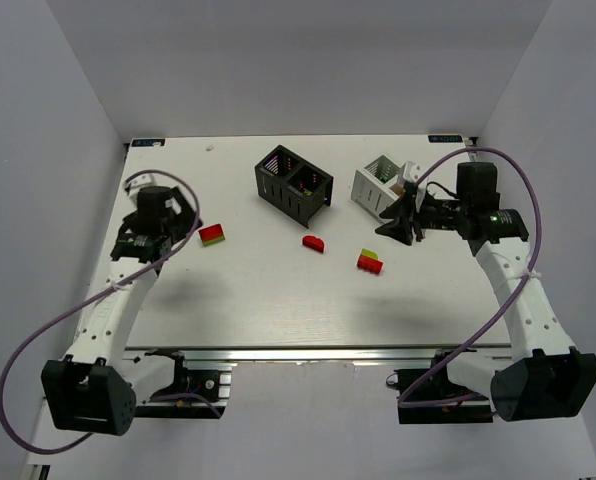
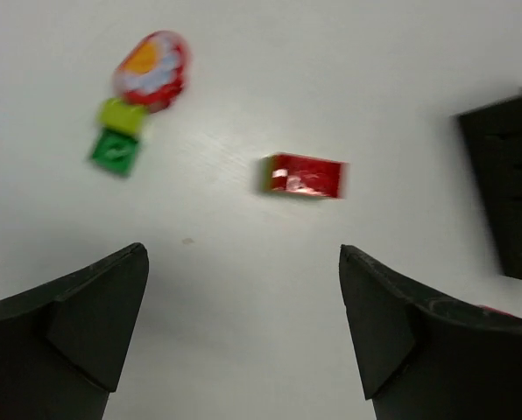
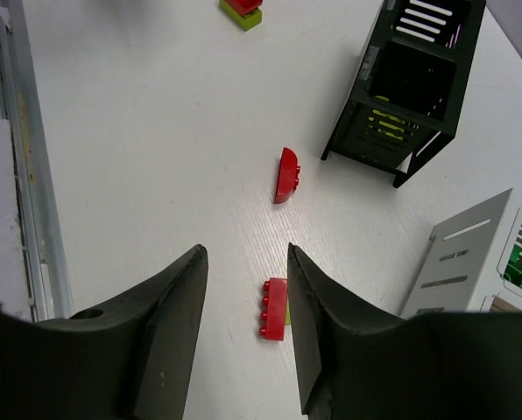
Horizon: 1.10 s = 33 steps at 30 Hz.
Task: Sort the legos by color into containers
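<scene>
From the top view, the left tool (image 1: 186,220) hangs over the desk (image 1: 258,300), with a red-and-green brick (image 1: 212,234) just off its tips. The right tool (image 1: 394,226) is just beside the white bin (image 1: 378,185). The black bin (image 1: 293,183) stands farther ahead of it, and a rounded red brick (image 1: 313,243) and a studded red brick (image 1: 370,263) lie near.

The left wrist view is blurred. The left tool (image 2: 243,324) gapes wide and empty, the red-and-green brick (image 2: 305,175) lies ahead of it, and the black bin (image 2: 506,192) is off to one side.

In the right wrist view, the right tool (image 3: 243,297) stands partly open and grips nothing. The studded red brick (image 3: 274,308) lies on the desk below its gap, the rounded red brick (image 3: 287,175) is ahead, and both bins are to one side.
</scene>
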{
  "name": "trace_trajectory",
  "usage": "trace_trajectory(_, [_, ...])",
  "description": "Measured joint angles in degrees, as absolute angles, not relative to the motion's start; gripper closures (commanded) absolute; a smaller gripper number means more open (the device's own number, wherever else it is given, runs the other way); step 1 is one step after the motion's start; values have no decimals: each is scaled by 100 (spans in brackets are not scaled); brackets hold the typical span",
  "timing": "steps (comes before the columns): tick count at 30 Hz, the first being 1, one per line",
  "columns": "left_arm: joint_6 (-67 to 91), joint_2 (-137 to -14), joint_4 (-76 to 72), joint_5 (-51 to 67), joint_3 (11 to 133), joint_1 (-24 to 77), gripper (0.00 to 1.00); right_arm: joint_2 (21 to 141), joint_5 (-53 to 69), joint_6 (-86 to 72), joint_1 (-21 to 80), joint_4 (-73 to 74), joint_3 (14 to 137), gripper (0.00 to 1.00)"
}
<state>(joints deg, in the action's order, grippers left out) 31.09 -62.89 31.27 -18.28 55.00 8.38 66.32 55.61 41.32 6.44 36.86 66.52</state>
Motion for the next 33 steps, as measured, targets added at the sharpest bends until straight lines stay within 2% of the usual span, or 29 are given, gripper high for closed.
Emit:
trace_trajectory(4, [2749, -6547, 3662, -1579, 5216, -698, 4, 6705, 5273, 3905, 819, 3446, 6608, 48])
trace_trajectory(7, [2451, -6965, 3774, -1542, 5212, -1208, 5, 6818, 5107, 3760, 886, 3347, 6560, 46])
trace_trajectory(11, [2021, -7752, 3717, -1494, 5216, -1378, 5, 6901, 4969, 3590, 913, 3188, 6438, 45])
trace_trajectory(17, [1345, -8956, 3476, -1313, 5446, -1494, 16, 7002, 4862, 3485, 915, 3074, 6418, 43])
trace_trajectory(20, [1083, -9426, 3301, -1249, 5695, -1507, 17, 7126, 4812, 3483, 913, 3033, 6423, 43])
trace_trajectory(28, [733, -9926, 2978, -1074, 6145, -1520, 22, 7435, 4810, 3446, 913, 2995, 6455, 43])
trace_trajectory(33, [637, -10068, 2827, -978, 6198, -1520, 31, 7603, 4805, 3444, 913, 2998, 6587, 43])
